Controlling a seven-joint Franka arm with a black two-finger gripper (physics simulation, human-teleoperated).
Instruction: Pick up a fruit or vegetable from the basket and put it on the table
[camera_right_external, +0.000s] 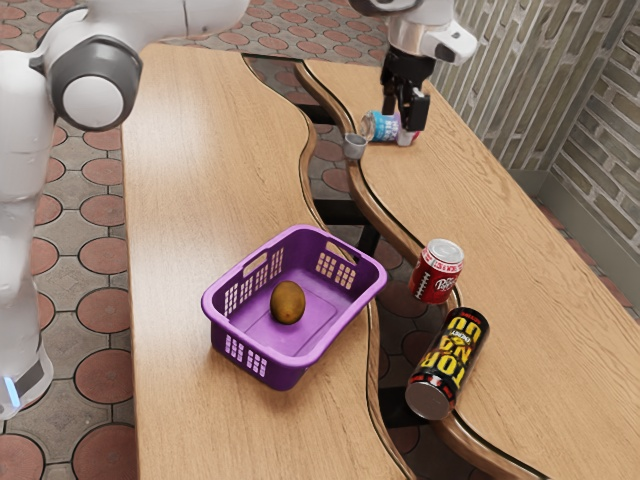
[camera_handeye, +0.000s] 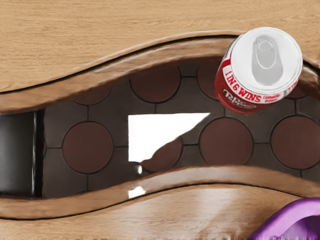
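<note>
In the exterior view, the black two-finger gripper (camera_right_external: 403, 119) is hanging over the table's far part, its fingers standing apart with nothing seen between them; its dark fingertips are overlapping the cans beyond, so their outlines are hard to trace. The task's item, a brown, oval fruit or vegetable (camera_right_external: 287, 302), is lying on the floor of the purple basket (camera_right_external: 280, 374), its exact kind remaining uncertain and its underside being hidden. The basket is resting on the wooden table (camera_right_external: 180, 250), its near wall concealing part of its own floor. A red soda can (camera_right_external: 436, 277) is standing upright beside a black can with yellow lettering (camera_right_external: 450, 362), which is lying on its side, its lettering curving partly out of sight. Near the gripper, a blue and purple can (camera_right_external: 381, 127) is lying partly covered, a red and white item (camera_right_external: 408, 138) is showing too little to identify, and a small gray cup (camera_right_external: 355, 146) is standing just beside them. The upper arm (camera_right_external: 205, 15) is running out of the frame. In the wrist view, the soda can's top is masking its lower body, the basket's rim is being cut off, and an angular white patch (camera_handeye: 155, 131) of unclear nature is covering some floor tiles.
</note>
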